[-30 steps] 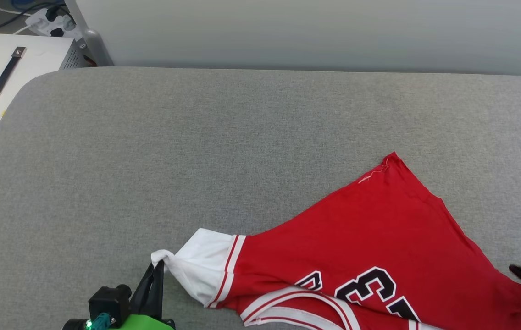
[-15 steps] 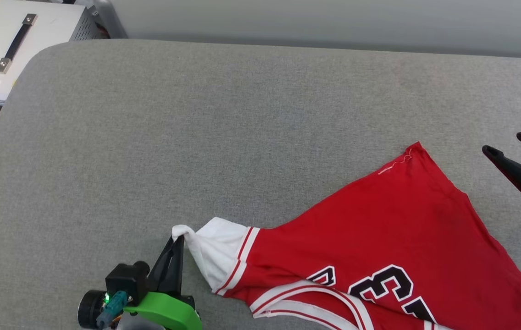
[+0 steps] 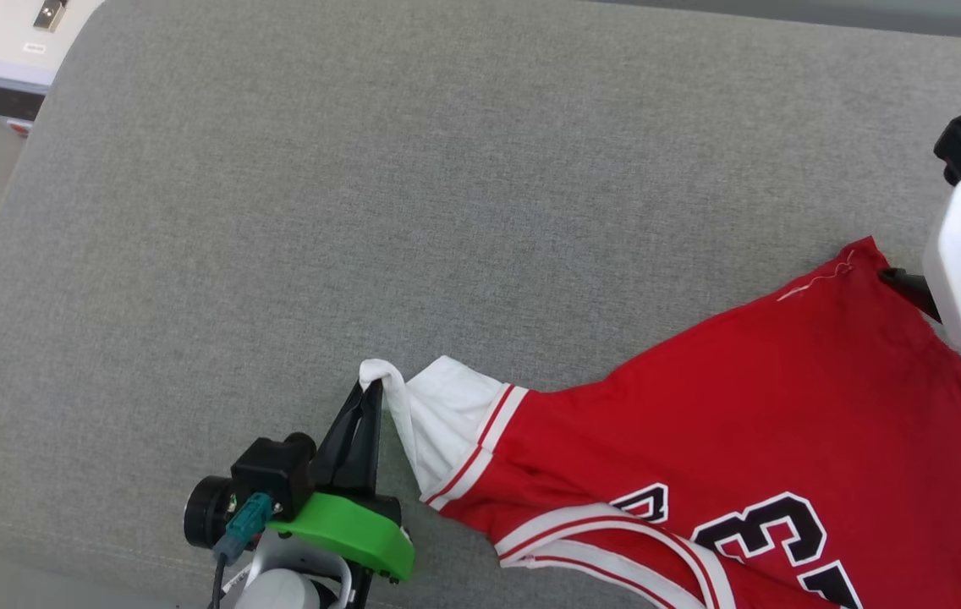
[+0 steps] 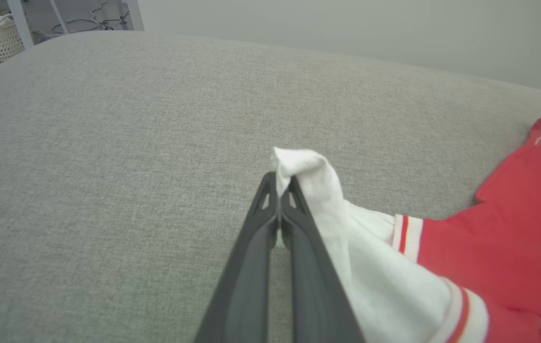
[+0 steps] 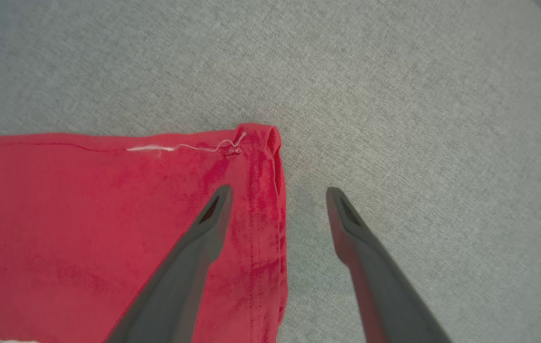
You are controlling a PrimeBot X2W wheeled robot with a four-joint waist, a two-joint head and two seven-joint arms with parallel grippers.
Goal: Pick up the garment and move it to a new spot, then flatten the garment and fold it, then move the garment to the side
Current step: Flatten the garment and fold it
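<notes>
Head view: red jersey (image 3: pixel 743 440) sprawls crumpled at the lower right of the grey cushion (image 3: pixel 362 211), a black "3" readable, its neighbours cut off; flattening and folding look undone. Left wrist view: left gripper (image 4: pixel 280 178) pinches the white sleeve tip (image 4: pixel 306 164). Right wrist view: right gripper (image 5: pixel 278 189) gapes, straddling the hem corner (image 5: pixel 258 143)

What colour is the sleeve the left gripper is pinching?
The sleeve is white, with red stripes where it joins the red garment; clearest in the left wrist view.

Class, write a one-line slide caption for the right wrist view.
Open right gripper poised at a corner of the red garment, one finger over cloth, the other over the grey cushion.
</notes>
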